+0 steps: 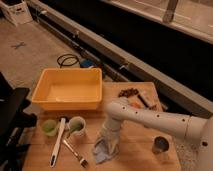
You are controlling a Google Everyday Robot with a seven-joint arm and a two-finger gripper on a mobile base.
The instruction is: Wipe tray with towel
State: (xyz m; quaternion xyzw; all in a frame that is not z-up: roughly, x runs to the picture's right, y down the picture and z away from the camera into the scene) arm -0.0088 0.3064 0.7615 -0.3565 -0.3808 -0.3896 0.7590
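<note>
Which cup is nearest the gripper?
The right green cup, left of the towel where the gripper is; the other green cup and metal cup sit farther.

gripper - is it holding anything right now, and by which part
Nothing yet: the gripper is down on the towel, still open, and the cloth peaks up to it.

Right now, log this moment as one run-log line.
gripper: down at towel, table front centre | towel: crumpled on table, outside tray | tray: yellow, far side, apart from towel | wipe: not yet begun
</note>
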